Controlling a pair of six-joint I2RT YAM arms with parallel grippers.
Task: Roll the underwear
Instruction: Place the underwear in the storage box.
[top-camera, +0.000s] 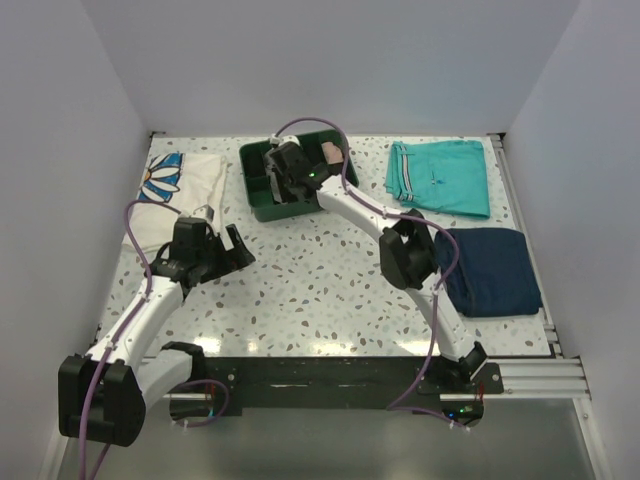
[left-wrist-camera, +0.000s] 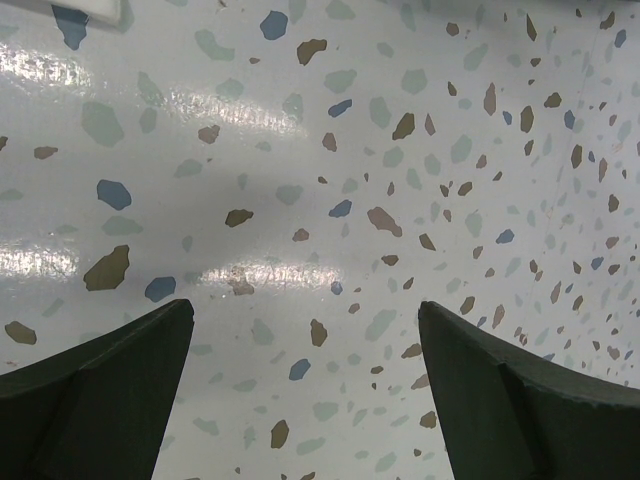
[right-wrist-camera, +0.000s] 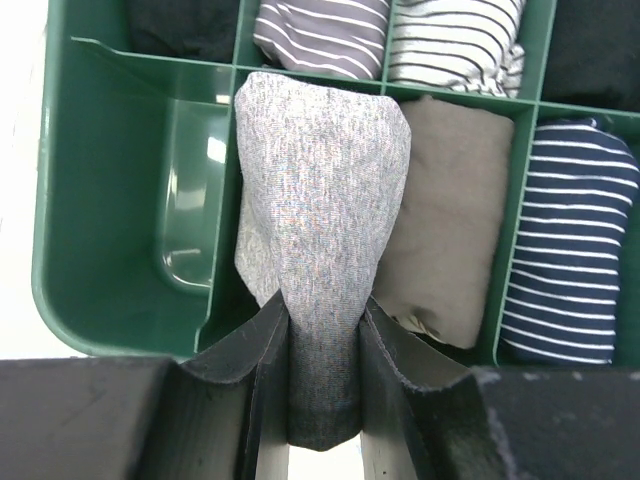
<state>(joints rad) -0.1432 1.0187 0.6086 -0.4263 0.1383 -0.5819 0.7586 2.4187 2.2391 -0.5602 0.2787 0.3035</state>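
Right gripper (right-wrist-camera: 322, 335) is clamped on a bunched end of the grey heathered cloth underwear (right-wrist-camera: 320, 180). The rest of it drapes over a divider of the green plastic compartment tray (right-wrist-camera: 60, 250), touching the taupe rolled garment (right-wrist-camera: 455, 200) next door. Left gripper (left-wrist-camera: 305, 320) is spread wide, nothing in it, over the speckled terrazzo table (left-wrist-camera: 300, 150). My worry: lifting could snag the cloth on the divider or drag the neighbour out. The narrow pinch may slip.

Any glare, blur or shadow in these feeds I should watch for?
Left wrist: glare streaks on the table, otherwise sharp. Right wrist: the underwear is crisp over the tray but darkens between the fingers; left edge blown out. Top external: even light, soft shadows.
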